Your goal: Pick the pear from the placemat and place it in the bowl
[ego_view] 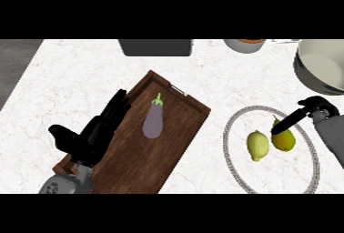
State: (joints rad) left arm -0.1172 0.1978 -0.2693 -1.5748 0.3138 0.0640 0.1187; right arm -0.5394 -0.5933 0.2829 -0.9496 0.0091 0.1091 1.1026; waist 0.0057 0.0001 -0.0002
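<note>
A yellow-green pear (284, 139) stands on the round, grey-rimmed placemat (235, 157) at the right, beside a yellow lemon (257, 145). My right hand (314, 110) comes in from the right edge, its straight fingers (289, 123) reaching down-left to the pear's top by the stem; nothing is curled round the fruit. The large pale bowl (322, 67) sits at the top right, partly cut off by the edge. My left hand (94, 134) rests open at the left, fingers up, over the left side of a wooden tray.
The wooden tray (134, 154) lies diagonally in the middle with a purple eggplant (154, 120) on it. A dark grey container (156, 47) and a small round vessel (243, 44) stand along the counter's far edge. Bare white marble separates tray and placemat.
</note>
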